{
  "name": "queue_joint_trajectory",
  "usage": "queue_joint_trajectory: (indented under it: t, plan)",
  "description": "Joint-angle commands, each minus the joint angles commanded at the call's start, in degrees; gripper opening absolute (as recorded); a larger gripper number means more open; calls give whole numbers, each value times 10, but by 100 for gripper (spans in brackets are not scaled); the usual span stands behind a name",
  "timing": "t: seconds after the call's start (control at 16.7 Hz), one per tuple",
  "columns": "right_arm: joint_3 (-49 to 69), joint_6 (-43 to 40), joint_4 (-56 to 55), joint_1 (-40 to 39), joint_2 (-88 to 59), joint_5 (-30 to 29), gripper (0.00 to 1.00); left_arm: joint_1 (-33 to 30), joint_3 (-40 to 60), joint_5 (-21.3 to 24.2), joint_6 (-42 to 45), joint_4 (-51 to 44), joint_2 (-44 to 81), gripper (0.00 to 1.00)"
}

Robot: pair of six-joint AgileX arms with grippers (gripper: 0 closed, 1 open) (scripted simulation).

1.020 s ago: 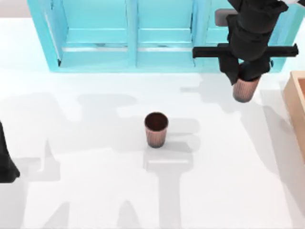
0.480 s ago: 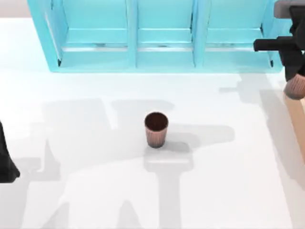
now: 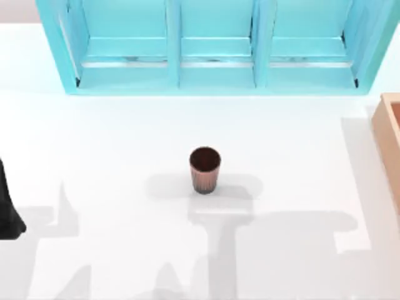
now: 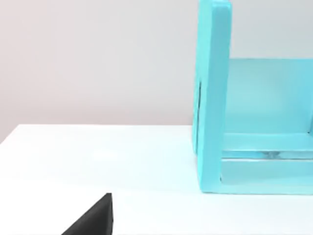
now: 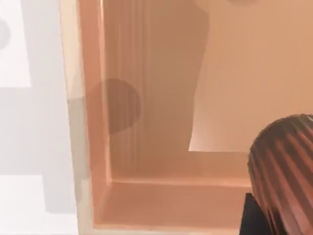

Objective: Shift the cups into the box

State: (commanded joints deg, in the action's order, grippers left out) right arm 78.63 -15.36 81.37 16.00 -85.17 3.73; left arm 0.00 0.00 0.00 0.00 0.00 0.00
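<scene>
One reddish-brown ribbed cup [image 3: 204,169] stands upright on the white table near the middle of the top view, with no gripper near it. The tan box [image 3: 389,134] lies at the table's right edge. In the right wrist view a second cup [image 5: 286,161] hangs above the box's orange-brown inside [image 5: 146,98], and my right gripper [image 5: 293,215] is shut on it; one dark finger [image 5: 248,215] shows beside the cup. My left gripper [image 3: 6,212] stays parked at the left edge.
A big turquoise shelf unit [image 3: 206,44] runs along the back of the table, and its end wall [image 4: 212,98] shows in the left wrist view. White table surface [image 3: 300,187] lies between the standing cup and the box.
My right arm carried its cup rightward from in front of the shelf, out of the top view, and it now hangs over the box. The standing cup and the left arm have not moved.
</scene>
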Motion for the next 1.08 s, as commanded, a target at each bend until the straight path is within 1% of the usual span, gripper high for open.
queue_joint_trajectory:
  t: [0.18, 0.54, 0.72, 0.96, 1.08]
  plan:
    - [-57, -59, 10, 59, 57, 8, 0, 0, 0, 0, 0, 0, 0, 100]
    - [-66, -66, 8, 65, 63, 8, 0, 0, 0, 0, 0, 0, 0, 100]
    - [-104, -68, -29, 66, 63, 9, 0, 0, 0, 0, 0, 0, 0, 100]
    - [-186, -68, -116, 69, 61, 9, 0, 0, 0, 0, 0, 0, 0, 100]
    - [-205, -70, -136, 71, 59, 9, 0, 0, 0, 0, 0, 0, 0, 100]
